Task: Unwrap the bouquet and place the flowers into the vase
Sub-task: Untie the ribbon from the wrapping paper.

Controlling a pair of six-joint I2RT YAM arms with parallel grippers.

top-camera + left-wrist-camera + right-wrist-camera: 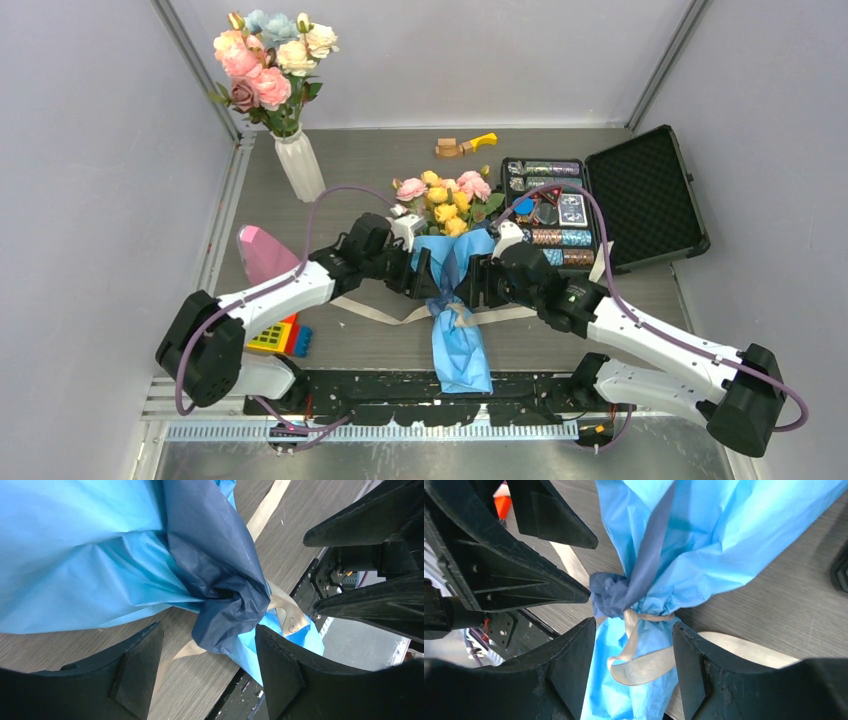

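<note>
Lying along the 12-to-6 line at mid-table, the bouquet [455, 300] points its flowers [445, 200] to 12. The left gripper [415, 272] at its 9 and the right gripper [482, 282] at its 3 flank the ribbon [631, 630] waist, equally near, jaws spread, holding nothing.

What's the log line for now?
bouquet: wrapped | ribbon: around waist | left gripper: open, beside waist | right gripper: open, beside waist | vase: apart
</note>
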